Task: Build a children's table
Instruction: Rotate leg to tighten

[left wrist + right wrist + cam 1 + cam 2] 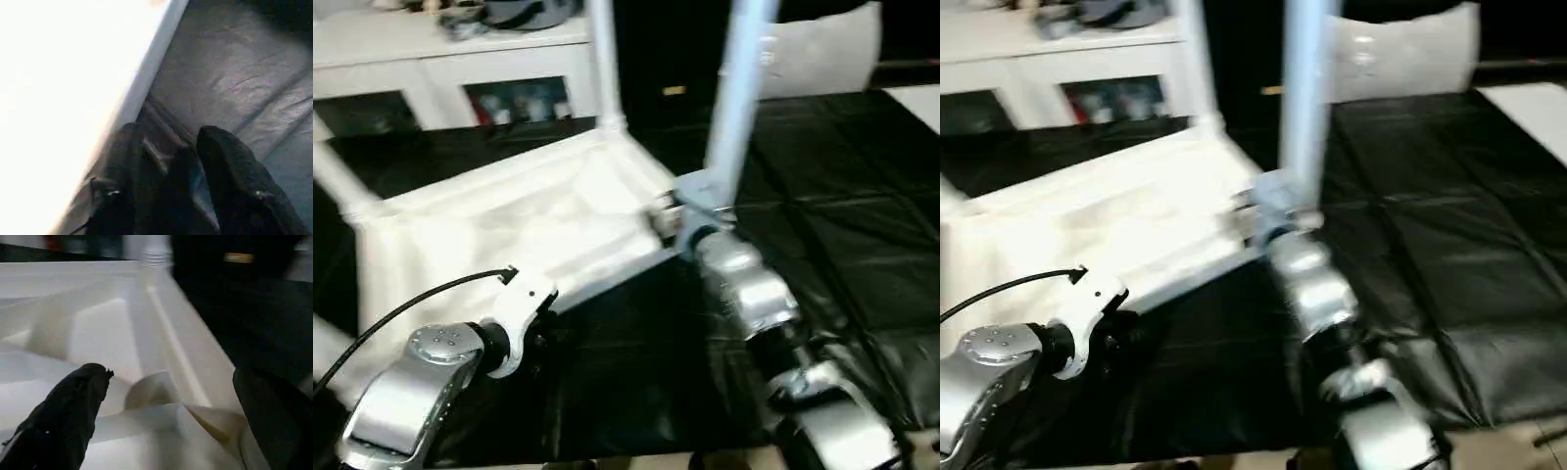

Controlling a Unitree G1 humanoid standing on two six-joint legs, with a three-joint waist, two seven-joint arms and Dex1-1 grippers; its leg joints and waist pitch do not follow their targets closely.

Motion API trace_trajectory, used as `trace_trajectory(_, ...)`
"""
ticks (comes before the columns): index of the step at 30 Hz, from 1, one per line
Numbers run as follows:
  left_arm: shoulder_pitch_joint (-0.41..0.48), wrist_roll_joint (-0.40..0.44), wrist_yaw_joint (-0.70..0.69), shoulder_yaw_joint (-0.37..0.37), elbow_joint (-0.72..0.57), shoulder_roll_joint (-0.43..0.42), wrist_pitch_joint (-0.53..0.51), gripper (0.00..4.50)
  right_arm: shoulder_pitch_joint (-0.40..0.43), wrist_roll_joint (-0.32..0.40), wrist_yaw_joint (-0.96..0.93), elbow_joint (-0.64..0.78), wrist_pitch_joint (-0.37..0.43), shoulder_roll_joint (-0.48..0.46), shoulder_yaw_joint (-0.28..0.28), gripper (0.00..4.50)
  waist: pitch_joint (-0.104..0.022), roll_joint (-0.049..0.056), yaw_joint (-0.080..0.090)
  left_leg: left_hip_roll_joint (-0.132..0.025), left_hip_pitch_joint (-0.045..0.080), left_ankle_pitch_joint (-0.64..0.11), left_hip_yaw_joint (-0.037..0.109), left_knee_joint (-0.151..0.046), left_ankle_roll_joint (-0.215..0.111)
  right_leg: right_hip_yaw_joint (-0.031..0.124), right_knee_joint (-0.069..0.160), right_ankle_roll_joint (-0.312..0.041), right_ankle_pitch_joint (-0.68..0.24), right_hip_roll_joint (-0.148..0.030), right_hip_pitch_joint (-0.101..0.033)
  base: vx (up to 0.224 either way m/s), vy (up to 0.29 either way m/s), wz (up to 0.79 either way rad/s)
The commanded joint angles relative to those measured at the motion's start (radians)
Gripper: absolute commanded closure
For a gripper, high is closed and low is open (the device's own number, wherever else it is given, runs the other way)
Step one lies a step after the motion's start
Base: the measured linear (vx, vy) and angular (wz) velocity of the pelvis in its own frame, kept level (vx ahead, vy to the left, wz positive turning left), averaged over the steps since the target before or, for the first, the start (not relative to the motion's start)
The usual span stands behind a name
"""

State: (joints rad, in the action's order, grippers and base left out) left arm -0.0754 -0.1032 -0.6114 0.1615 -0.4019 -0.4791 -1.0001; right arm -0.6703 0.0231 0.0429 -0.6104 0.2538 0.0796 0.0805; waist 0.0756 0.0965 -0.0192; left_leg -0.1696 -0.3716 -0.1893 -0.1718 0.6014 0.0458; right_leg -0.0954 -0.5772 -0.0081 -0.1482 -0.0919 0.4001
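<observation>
Right gripper [166,421]: two black fingers [63,416] spread wide, the children's table [509,225] clasped between them at its near right corner. A long tapered leg [739,88] rises from that corner, just beside the right wrist, tilted slightly; whether it is seated in the socket cannot be told. Left gripper [181,161]: fingers part-way apart, holding nothing, over the black floor mat [234,73] just beside the table's near rim [151,73]; whether they touch the mat cannot be told. Table: all white, lying upside down and tilted on the mat, ribbed underside facing up. A second leg [602,59] stands upright at the far corner; a third [337,181] slants off at the left corner. Surroundings: black quilted mat [842,196] under everything; white cabinet with glass doors [440,69] behind the table, assorted items on top; pale cushion [822,49] at the far right.
</observation>
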Motion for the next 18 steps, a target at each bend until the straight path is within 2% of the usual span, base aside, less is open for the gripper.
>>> trace_trajectory(1,0.004,0.038,0.040,-0.010,0.027,0.003,0.028,2.32,-0.016,-0.024,-0.080,-0.065,-0.041,0.066,-0.087,0.00,-0.070,0.003,0.008,-0.041,0.027,-0.342,0.016,-0.076,0.004,0.045,0.066,-0.174,-0.343,-0.041,-0.028,0.000,0.000,0.00)
trace_trajectory(2,0.004,0.042,0.043,-0.007,0.032,0.004,0.035,2.32,-0.028,-0.021,-0.098,-0.092,-0.058,0.089,-0.104,0.00,-0.072,0.007,0.004,-0.040,0.025,-0.333,0.016,-0.075,0.003,0.045,0.063,-0.177,-0.331,-0.042,-0.030,0.000,0.000,0.00)
trace_trajectory(4,0.007,0.047,0.048,-0.002,0.038,0.006,0.047,2.32,-0.047,-0.011,-0.122,-0.130,-0.084,0.132,-0.135,0.00,-0.075,0.001,-0.006,-0.038,0.023,-0.301,0.012,-0.072,-0.008,0.046,0.060,-0.188,-0.295,-0.043,-0.033,0.000,0.000,0.00)
trace_trajectory(5,0.007,0.045,0.053,-0.001,0.040,0.008,0.050,2.32,-0.055,-0.008,-0.126,-0.148,-0.094,0.148,-0.145,0.00,-0.075,0.004,-0.007,-0.038,0.023,-0.295,0.011,-0.070,-0.010,0.045,0.058,-0.189,-0.290,-0.042,-0.033,0.000,0.000,0.00)
trace_trajectory(6,0.007,0.043,0.057,0.001,0.041,0.009,0.051,2.32,-0.061,-0.005,-0.128,-0.163,-0.102,0.159,-0.151,0.00,-0.076,0.000,-0.010,-0.036,0.020,-0.276,0.010,-0.068,-0.018,0.045,0.058,-0.191,-0.280,-0.042,-0.036,0.000,0.000,0.00)
trace_trajectory(8,0.008,0.041,0.065,0.007,0.044,0.009,0.056,2.32,-0.072,-0.003,-0.133,-0.194,-0.124,0.184,-0.164,0.00,-0.079,-0.001,-0.012,-0.036,0.013,-0.248,0.011,-0.067,-0.026,0.043,0.054,-0.191,-0.268,-0.043,-0.042,0.000,0.000,0.00)
trace_trajectory(12,0.010,0.039,0.076,0.012,0.052,0.011,0.076,2.32,-0.076,0.001,-0.140,-0.233,-0.155,0.227,-0.185,0.00,-0.083,-0.012,-0.009,-0.032,0.002,-0.197,0.012,-0.060,-0.052,0.039,0.050,-0.197,-0.248,-0.044,-0.049,0.000,0.000,0.00)
trace_trajectory(14,0.014,0.043,0.081,0.013,0.057,0.013,0.094,2.32,-0.077,0.006,-0.143,-0.266,-0.182,0.259,-0.199,0.00,-0.085,-0.010,-0.005,-0.033,-0.001,-0.173,0.012,-0.057,-0.067,0.037,0.048,-0.204,-0.229,-0.043,-0.050,0.000,0.000,0.00)
trace_trajectory(15,0.016,0.046,0.081,0.016,0.057,0.011,0.101,2.32,-0.076,0.007,-0.144,-0.274,-0.188,0.268,-0.203,0.00,-0.084,-0.013,-0.004,-0.033,-0.002,-0.171,0.010,-0.055,-0.078,0.036,0.050,-0.209,-0.231,-0.042,-0.048,0.000,0.000,0.00)
trace_trajectory(18,0.029,0.044,0.088,0.015,0.055,0.017,0.125,2.32,-0.067,0.007,-0.143,-0.294,-0.208,0.300,-0.219,0.00,-0.081,-0.012,-0.002,-0.032,-0.001,-0.188,0.008,-0.053,-0.087,0.033,0.056,-0.203,-0.273,-0.041,-0.046,0.000,0.000,0.00)
